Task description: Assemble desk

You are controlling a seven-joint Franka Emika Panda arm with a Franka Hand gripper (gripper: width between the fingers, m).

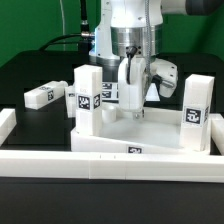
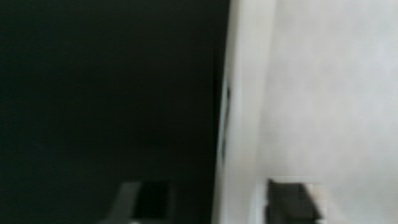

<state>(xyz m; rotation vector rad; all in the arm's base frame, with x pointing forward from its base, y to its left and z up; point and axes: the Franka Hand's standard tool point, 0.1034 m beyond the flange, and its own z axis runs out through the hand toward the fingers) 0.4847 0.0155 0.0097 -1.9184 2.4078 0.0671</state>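
Observation:
The white tray-like tabletop [image 1: 150, 130] lies upside down in the middle. One white tagged leg [image 1: 86, 98] stands in its corner at the exterior view's left, and another [image 1: 196, 112] stands at the right. My gripper [image 1: 133, 82] is over the far edge, still closing, with no leg between its fingers. A third leg [image 1: 44, 95] lies loose on the black table at the left. In the wrist view both fingers [image 2: 153, 202] are partly closed. A white surface [image 2: 320, 100] fills one side of that view and the other side is dark.
Long white border bars [image 1: 110, 160] run along the front and at the left [image 1: 6, 122]. A white tagged block [image 1: 166, 74] sits behind the gripper at its left. Black cables lie at the back left.

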